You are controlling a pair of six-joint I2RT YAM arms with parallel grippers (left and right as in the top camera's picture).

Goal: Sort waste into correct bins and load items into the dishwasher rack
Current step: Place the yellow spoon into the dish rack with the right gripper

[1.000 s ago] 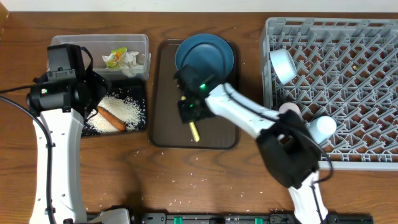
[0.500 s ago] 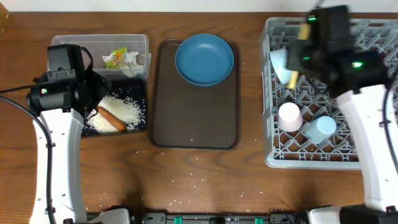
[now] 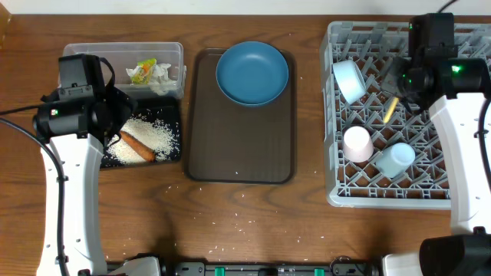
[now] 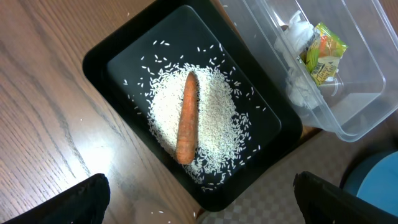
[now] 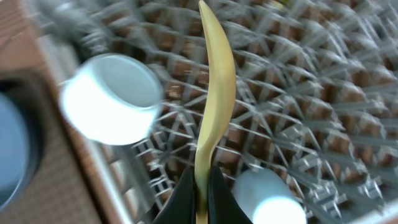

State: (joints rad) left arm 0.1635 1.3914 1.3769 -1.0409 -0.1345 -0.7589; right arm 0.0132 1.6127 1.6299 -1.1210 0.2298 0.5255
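Note:
My right gripper [image 5: 201, 193] is shut on the pale yellow spoon [image 5: 214, 93] and holds it over the grey dishwasher rack [image 3: 383, 201], right of the white bowl [image 3: 349, 80]. A pinkish cup [image 3: 357, 143] and a light-blue cup [image 3: 394, 160] lie in the rack's front part. The blue plate [image 3: 252, 73] rests on the brown tray [image 3: 238, 153]. My left gripper [image 4: 199, 205] hangs open above the black tray [image 4: 99, 62], which holds rice [image 4: 217, 124] and the carrot [image 4: 186, 118]. Tissue [image 4: 298, 81] and the wrapper [image 4: 323, 50] sit in the clear tub [image 4: 354, 118].
A few rice grains are scattered on the wooden table [image 3: 245, 222] in front of the brown tray. The rack fills the right side up to the table's edge. The clear tub and black tray stand one behind the other at the left.
My right arm swung from the brown tray over to the rack, carrying the spoon, and has since shifted a little right and lower. The left arm stayed put.

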